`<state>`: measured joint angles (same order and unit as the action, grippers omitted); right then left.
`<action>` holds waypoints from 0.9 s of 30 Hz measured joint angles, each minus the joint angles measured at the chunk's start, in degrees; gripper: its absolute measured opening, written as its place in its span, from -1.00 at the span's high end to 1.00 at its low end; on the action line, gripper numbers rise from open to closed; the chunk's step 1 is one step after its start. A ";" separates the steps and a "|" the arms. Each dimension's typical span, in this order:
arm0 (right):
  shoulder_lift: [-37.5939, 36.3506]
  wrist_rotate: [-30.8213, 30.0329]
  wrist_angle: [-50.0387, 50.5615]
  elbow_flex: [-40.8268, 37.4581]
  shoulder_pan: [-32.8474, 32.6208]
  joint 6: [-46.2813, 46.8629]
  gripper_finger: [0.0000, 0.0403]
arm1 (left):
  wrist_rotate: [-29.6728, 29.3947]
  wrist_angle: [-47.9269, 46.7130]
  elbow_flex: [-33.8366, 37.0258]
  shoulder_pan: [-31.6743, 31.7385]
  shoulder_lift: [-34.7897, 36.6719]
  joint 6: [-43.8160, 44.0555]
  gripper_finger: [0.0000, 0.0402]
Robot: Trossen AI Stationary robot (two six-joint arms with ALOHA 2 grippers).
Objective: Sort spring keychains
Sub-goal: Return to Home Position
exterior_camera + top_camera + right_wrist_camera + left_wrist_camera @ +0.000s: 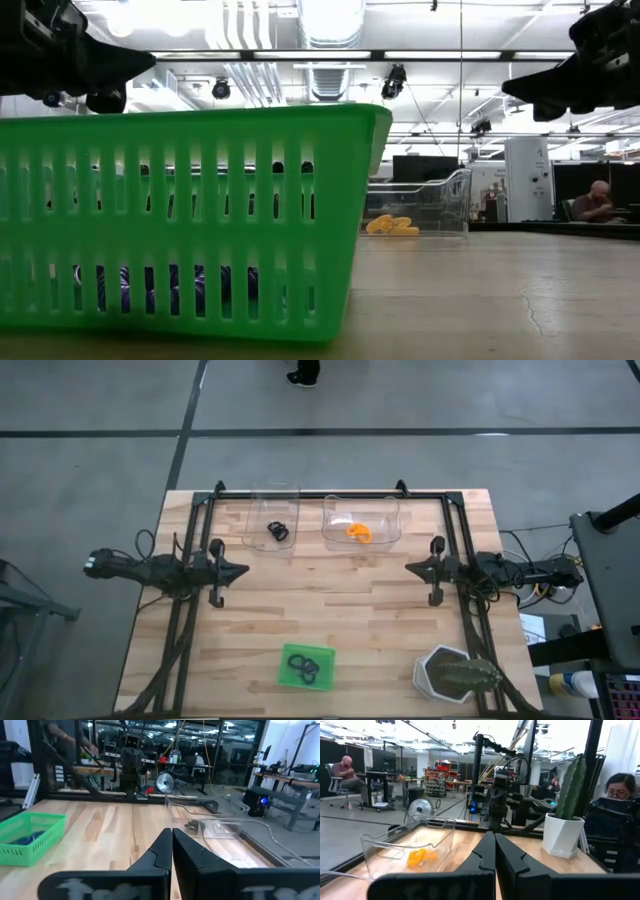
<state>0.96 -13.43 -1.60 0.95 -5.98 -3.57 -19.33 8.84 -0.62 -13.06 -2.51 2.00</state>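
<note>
The green square tray sits near the table's near edge with dark ring clips inside; the low view shows purple ones through its slats. Black clips lie in the left clear tray. Orange clips lie in the right clear tray, seen also in the left wrist view. My left gripper hangs shut over the table's left side. My right gripper hangs shut over the right side. Both hold nothing.
A potted cactus in a white pot stands at the near right corner. A black frame runs along the far edge and both sides. Bare wood lies between the grippers. People sit in the room beyond the table.
</note>
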 joint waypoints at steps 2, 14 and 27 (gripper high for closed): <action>0.02 0.00 0.06 0.00 0.00 -1.28 0.96 | -0.02 0.01 0.00 0.00 -0.04 0.02 1.00; -0.07 -0.02 0.02 0.00 0.00 3.13 0.96 | -0.02 -0.41 0.00 0.00 -0.08 0.15 1.00; -0.07 -0.02 0.02 0.00 0.00 3.42 0.96 | -0.02 -0.39 0.00 0.00 -0.08 0.15 1.00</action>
<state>0.89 -13.45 -1.58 0.95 -5.98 -0.14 -19.35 8.45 -0.62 -13.06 -2.59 2.15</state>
